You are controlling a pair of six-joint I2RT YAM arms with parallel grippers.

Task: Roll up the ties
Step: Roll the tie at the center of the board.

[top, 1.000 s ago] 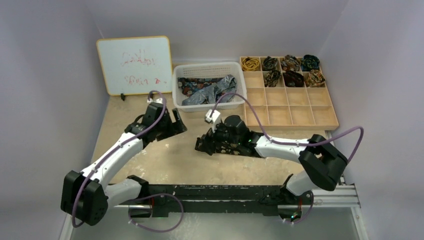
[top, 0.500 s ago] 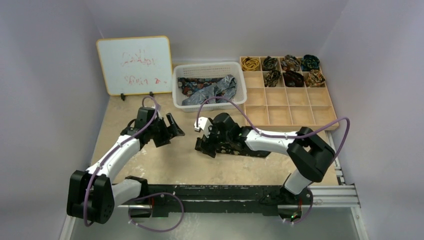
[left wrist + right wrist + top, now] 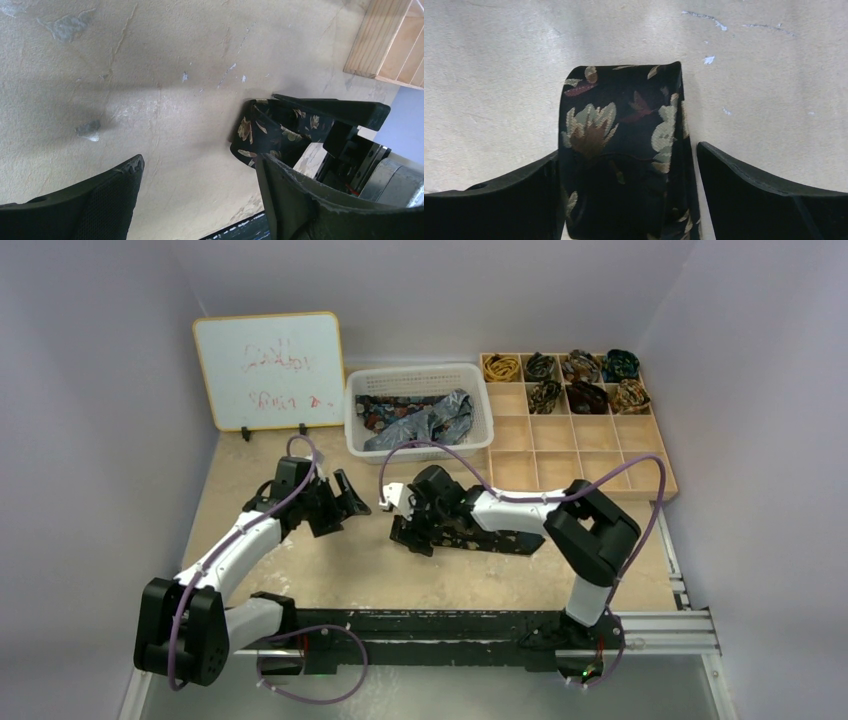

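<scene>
The right pincer (image 3: 627,150), open and gripping nothing, now straddles the end of the tie (image 3: 619,110) after moving down; the left pincer (image 3: 200,159), open and empty, waits nearby, so rolling appears ready to begin.

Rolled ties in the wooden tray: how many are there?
7 rolled ties: four fill the tray's back row, three the next row's right cells. None seems hidden.
</scene>
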